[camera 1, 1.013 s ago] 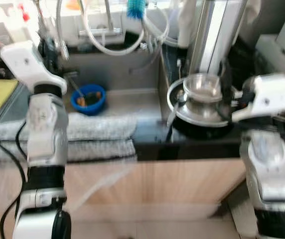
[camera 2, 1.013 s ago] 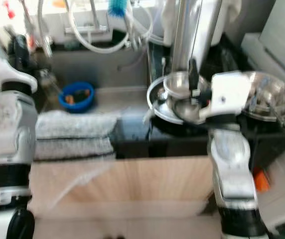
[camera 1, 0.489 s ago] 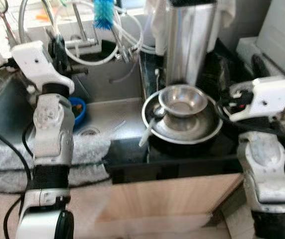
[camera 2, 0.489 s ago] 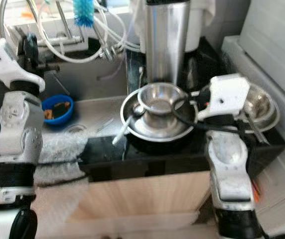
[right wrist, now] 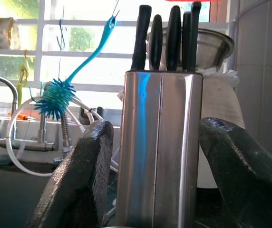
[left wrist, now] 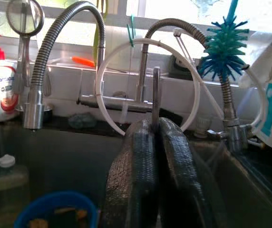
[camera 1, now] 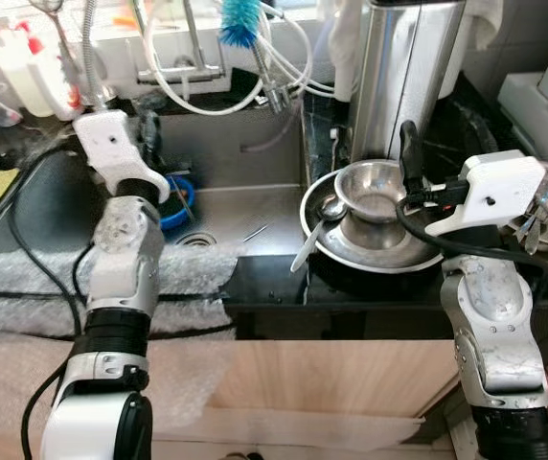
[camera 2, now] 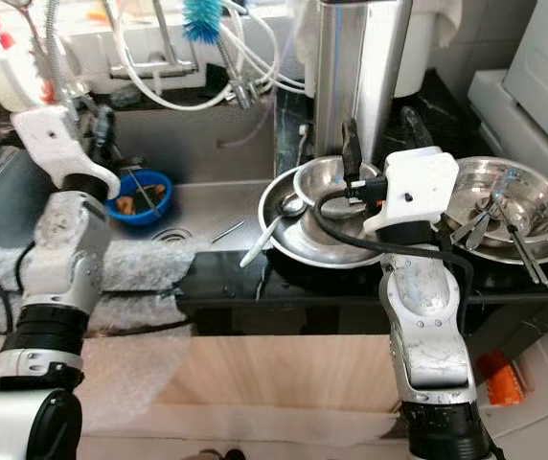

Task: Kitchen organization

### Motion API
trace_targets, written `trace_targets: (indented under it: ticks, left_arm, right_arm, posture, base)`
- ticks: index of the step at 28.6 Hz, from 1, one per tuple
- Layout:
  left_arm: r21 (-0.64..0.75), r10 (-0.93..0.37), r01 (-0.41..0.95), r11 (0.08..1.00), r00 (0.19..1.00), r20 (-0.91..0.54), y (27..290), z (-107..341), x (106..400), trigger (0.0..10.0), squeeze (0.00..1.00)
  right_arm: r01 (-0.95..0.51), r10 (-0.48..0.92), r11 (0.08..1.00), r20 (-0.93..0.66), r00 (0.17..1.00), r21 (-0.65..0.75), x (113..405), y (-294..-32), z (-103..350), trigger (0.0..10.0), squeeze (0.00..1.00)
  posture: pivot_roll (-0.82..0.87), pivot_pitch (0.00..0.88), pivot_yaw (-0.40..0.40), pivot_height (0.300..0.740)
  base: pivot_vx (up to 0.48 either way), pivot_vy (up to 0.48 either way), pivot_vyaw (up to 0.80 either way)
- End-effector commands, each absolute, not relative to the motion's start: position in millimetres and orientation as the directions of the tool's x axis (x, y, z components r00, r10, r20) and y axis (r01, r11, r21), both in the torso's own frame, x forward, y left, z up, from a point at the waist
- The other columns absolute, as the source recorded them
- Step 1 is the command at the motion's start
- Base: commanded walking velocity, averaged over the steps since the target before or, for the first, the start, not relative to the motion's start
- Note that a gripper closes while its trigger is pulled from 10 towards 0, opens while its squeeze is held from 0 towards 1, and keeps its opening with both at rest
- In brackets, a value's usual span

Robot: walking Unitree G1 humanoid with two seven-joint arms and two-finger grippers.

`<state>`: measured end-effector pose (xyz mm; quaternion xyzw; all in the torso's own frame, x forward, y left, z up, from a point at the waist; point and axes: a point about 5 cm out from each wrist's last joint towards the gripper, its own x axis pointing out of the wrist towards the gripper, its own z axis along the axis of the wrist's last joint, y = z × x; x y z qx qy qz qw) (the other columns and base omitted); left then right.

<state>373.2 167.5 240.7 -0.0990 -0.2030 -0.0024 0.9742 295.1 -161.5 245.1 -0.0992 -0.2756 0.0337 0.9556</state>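
Right gripper (right wrist: 152, 180) gapes wide above stacked steel bowls (camera 1: 375, 216) on the counter, facing the knife block (right wrist: 159, 142). Left gripper (left wrist: 156, 161) pinched closed over the sink (camera 1: 226, 153), holding a thin metal utensil, near blue bowl (camera 1: 173, 201).

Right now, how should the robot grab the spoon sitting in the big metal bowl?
Probably by the spoon's long handle, which sticks out over the big bowl's rim toward the sink. The free end hangs clear, so come from above on the sink side. The open right gripper hovers nearby.
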Motion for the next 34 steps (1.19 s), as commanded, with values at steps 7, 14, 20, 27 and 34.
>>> trace_targets:
  ticks: [7,14,20,27,34]
  left_arm:
    - [-0.304,0.014,0.1,0.947,0.936,0.351,154,232,386,10.0,1.0]
    - [-0.317,0.005,0.112,0.942,0.938,0.347,150,228,388,10.0,1.0]
    - [-0.315,0.012,0.114,0.942,0.929,0.371,154,230,385,10.0,0.0]
    - [-0.304,0.022,0.111,0.946,0.915,0.402,160,233,380,10.0,0.0]
    - [-0.302,0.037,0.101,0.948,0.907,0.419,168,234,374,10.0,0.0]
  right_arm:
    - [-0.018,0.119,0.981,0.527,0.842,-0.194,291,-157,246,10.0,0.0]
    - [-0.021,0.117,0.982,0.519,0.847,-0.188,291,-156,244,10.0,0.0]
    - [-0.059,0.141,0.983,0.501,0.854,-0.176,292,-151,242,10.0,0.0]
    - [-0.169,0.127,0.985,0.499,0.857,0.04,286,-140,252,10.0,0.0]
    - [-0.242,0.14,0.96,0.505,0.852,0.142,276,-126,260,10.0,0.0]
  posture:
    - [-0.06,0.12,0.12,0.74]
    - [-0.06,0.122,0.122,0.74]
    - [-0.06,0.119,0.122,0.74]
    - [-0.06,0.12,0.12,0.74]
    - [-0.07,0.121,0.121,0.74]
  base:
    - [0.0,0.0,0.0]
    - [0.0,0.0,0.0]
    - [0.0,0.0,0.0]
    - [0.0,0.0,0.0]
    - [0.0,0.0,0.0]
